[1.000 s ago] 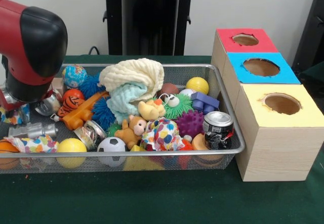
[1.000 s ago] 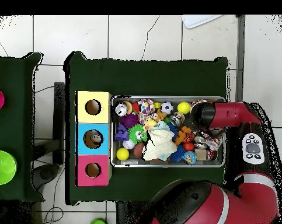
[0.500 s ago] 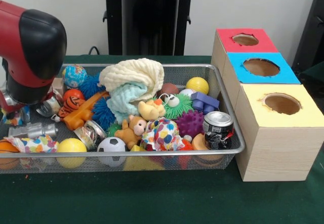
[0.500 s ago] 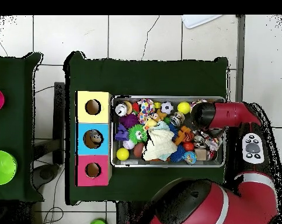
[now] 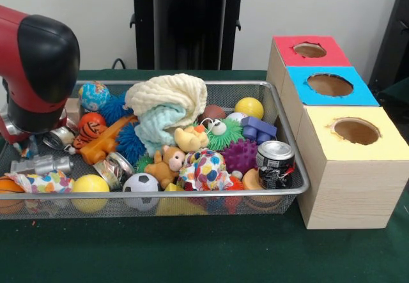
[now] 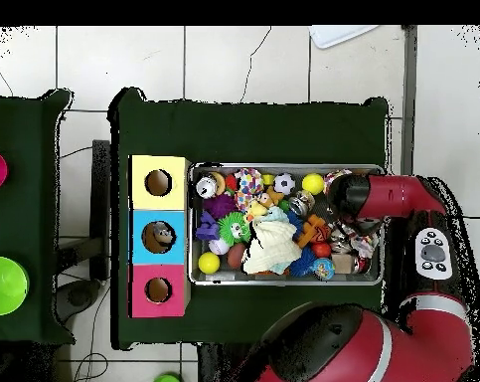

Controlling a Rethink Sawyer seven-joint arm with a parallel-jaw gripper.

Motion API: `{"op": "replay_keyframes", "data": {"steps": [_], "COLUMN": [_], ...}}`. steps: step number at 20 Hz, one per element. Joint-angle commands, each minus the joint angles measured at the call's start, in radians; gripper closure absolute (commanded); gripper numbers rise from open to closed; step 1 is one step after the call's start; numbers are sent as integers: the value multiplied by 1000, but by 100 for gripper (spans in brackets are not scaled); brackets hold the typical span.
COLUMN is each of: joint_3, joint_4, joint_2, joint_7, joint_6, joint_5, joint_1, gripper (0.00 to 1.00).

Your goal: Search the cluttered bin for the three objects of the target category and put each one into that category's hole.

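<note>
Arm (image 5: 35,66) edged left | over bin (image 5: 291,168) end | end effector apparently hidden, state unclear

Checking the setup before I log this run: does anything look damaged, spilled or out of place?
Nothing has spilled: the toys all sit inside the bin. Two oddities: the can at the bin's corner nearest the box is dented and crushed, and the yellow hole has a ragged, chipped edge. Something dark shows inside the blue hole.
</note>
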Motion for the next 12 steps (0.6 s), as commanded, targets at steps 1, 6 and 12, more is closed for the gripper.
{"op": "replay_keyframes", "data": {"steps": [1, 6, 12], "joint_3": [14, 5, -1], "joint_4": [21, 26, 54], "joint_2": [37, 20, -19], "joint_7": [21, 38, 32], "joint_6": [151, 190, 213], "joint_5": [49, 70, 93], "joint_1": [-10, 0, 11], "gripper": [100, 100, 100]}}
